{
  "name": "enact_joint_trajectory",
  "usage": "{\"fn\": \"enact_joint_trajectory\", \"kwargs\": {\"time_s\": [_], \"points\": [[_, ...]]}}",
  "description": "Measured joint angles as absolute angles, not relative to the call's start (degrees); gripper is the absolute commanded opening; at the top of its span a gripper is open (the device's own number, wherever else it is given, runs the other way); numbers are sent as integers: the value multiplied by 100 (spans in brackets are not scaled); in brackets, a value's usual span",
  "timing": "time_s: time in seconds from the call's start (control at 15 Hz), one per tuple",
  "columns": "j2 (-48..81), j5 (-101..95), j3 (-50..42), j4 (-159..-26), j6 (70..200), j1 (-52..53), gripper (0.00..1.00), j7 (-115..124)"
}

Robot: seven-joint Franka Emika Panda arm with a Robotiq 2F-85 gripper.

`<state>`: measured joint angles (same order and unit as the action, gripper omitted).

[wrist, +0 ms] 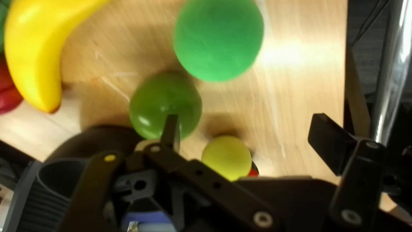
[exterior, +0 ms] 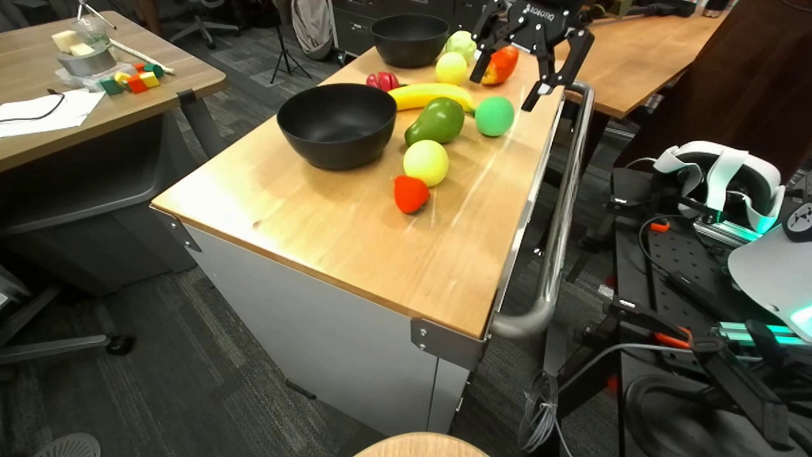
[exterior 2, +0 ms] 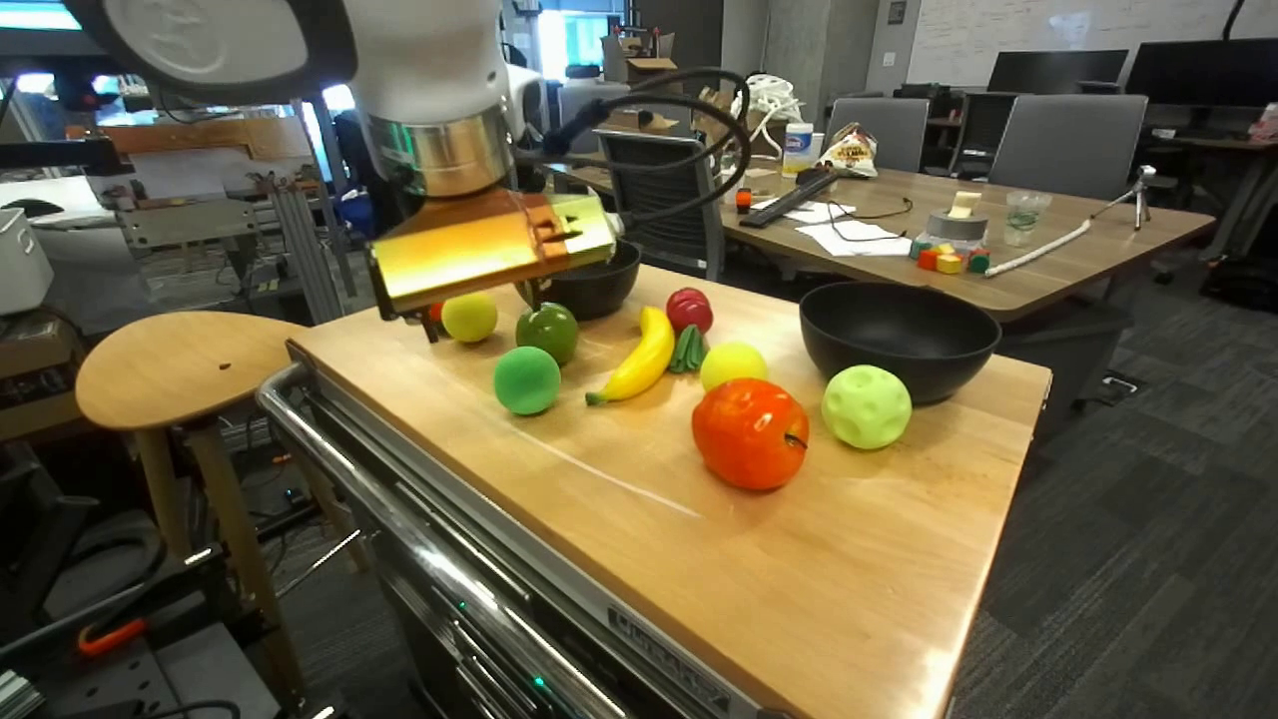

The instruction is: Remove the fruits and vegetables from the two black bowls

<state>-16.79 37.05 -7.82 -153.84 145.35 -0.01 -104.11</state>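
Note:
My gripper point(exterior: 506, 90) stands open above the table, with nothing between its fingers. Both black bowls, the nearer bowl point(exterior: 336, 127) and the farther bowl point(exterior: 409, 41), show bare black inside where I can see in. The produce lies on the wood between and beside them: banana point(exterior: 431, 95), dark green pear-shaped piece point(wrist: 165, 103), green ball point(wrist: 219, 38), yellow ball point(wrist: 227, 158), a second yellow ball point(exterior: 451, 68), red strawberry-like piece point(exterior: 410, 193), red-orange piece point(exterior 2: 751, 434), yellow-green ball point(exterior 2: 867, 406) and dark red piece point(exterior 2: 689, 311). In the wrist view a finger overlaps the dark green piece.
A metal rail point(exterior: 564, 209) runs along one long side of the wooden tabletop point(exterior: 355, 241). Behind stands another table point(exterior 2: 1088, 230) with blocks, tape and papers. A round stool point(exterior 2: 190, 364) stands past one end of the worktop.

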Motion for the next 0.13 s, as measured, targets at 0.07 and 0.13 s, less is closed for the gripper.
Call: {"fn": "enact_joint_trajectory", "kwargs": {"time_s": [0.07,0.13], "points": [[-1871,3721,-798,-15430,14450,28,100,-10391],[-1919,3706,-808,-15456,14450,28,100,-10383]]}}
